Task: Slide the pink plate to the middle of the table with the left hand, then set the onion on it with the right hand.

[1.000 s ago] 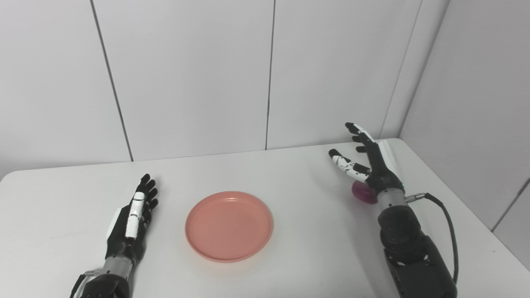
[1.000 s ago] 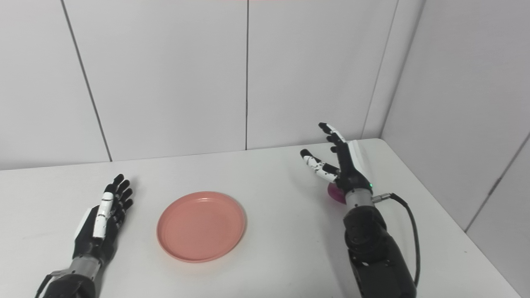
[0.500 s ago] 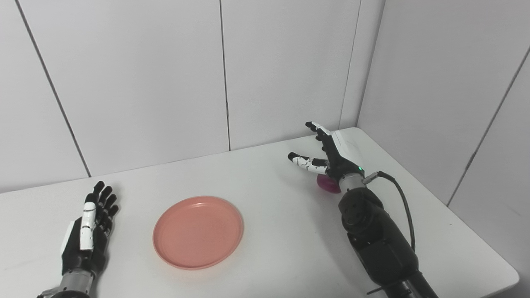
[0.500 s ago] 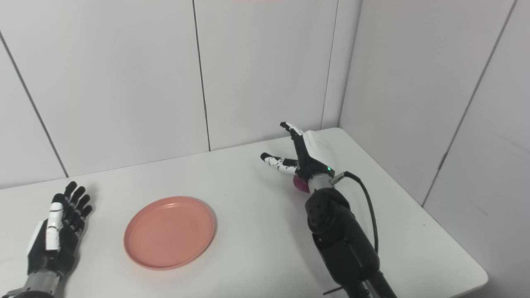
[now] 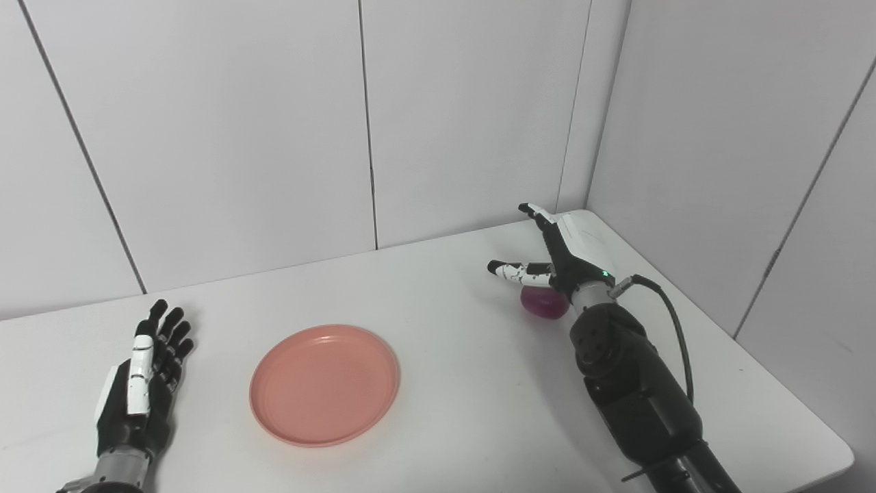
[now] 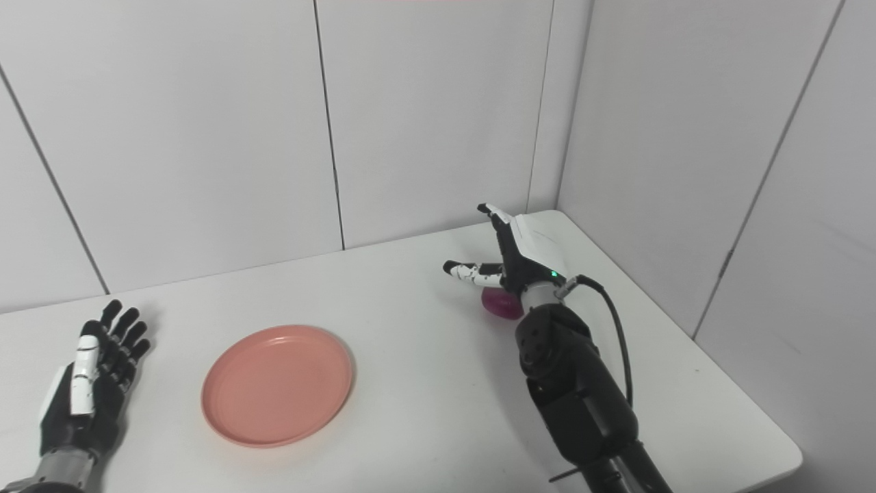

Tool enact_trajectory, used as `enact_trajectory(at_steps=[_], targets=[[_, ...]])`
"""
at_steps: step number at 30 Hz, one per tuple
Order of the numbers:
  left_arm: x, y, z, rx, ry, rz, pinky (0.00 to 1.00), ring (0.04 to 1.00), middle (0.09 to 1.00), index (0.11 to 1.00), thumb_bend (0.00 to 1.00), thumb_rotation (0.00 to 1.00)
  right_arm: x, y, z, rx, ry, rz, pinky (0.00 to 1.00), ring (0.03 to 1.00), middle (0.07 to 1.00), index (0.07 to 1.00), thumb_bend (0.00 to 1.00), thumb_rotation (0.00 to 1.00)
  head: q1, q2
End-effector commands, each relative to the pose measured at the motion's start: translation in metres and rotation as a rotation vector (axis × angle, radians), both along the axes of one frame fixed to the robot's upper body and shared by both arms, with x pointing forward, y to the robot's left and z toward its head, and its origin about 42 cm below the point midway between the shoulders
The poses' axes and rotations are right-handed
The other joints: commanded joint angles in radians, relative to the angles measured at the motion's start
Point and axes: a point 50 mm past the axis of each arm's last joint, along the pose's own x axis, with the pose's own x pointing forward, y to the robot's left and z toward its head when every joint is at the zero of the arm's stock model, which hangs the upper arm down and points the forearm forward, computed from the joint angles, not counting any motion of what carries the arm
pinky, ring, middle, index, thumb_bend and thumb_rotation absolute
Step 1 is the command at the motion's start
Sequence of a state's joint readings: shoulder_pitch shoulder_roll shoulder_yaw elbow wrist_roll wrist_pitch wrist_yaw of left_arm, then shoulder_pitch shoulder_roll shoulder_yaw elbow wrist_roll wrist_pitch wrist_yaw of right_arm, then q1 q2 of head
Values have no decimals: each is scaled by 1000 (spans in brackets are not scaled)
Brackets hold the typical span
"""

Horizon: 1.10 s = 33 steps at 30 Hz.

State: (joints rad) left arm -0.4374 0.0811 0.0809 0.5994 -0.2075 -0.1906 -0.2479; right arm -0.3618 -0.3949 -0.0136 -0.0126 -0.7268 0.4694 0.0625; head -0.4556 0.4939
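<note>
The pink plate (image 5: 324, 385) lies flat on the white table (image 5: 452, 383), left of the middle of the picture. The purple onion (image 5: 543, 302) sits on the table at the right, partly hidden under my right hand (image 5: 558, 259). That hand is open, fingers and thumb spread, palm just above the onion and not closed on it. My left hand (image 5: 144, 383) is open and empty, flat near the table's left side, apart from the plate. Both hands also show in the right eye view, the left hand (image 6: 92, 390) and the right hand (image 6: 517, 257).
White panelled walls stand close behind the table and on its right. The table's right edge (image 5: 746, 342) and front right corner (image 5: 845, 455) are near my right arm (image 5: 633, 390). A black cable (image 5: 674, 322) loops off the right wrist.
The camera has turned to the right, shifting the whole picture left. My right hand has lowered and tipped forward over the onion. The plate has stayed in place, and the left hand has moved a little away from it.
</note>
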Motion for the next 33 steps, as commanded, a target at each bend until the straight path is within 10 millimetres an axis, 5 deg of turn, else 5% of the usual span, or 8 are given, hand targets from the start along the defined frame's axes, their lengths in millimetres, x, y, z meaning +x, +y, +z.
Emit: enact_trajectory(at_steps=[1, 20, 33], targets=[[-21, 10, -30, 10, 60, 22, 973, 976, 974, 985, 543, 1000, 6, -7, 35, -57, -89, -17, 765, 868, 898, 913, 938, 431, 1, 2], [-22, 9, -28, -2, 62, 19, 974, 975, 975, 987, 549, 1000, 9, -24, 23, -55, 52, -32, 802, 888, 906, 908, 1000, 369, 7, 11], [-22, 8, -26, -7, 58, 20, 972, 974, 972, 982, 558, 993, 18, -25, 4, -63, 166, -31, 729, 843, 876, 890, 997, 321, 9, 17]])
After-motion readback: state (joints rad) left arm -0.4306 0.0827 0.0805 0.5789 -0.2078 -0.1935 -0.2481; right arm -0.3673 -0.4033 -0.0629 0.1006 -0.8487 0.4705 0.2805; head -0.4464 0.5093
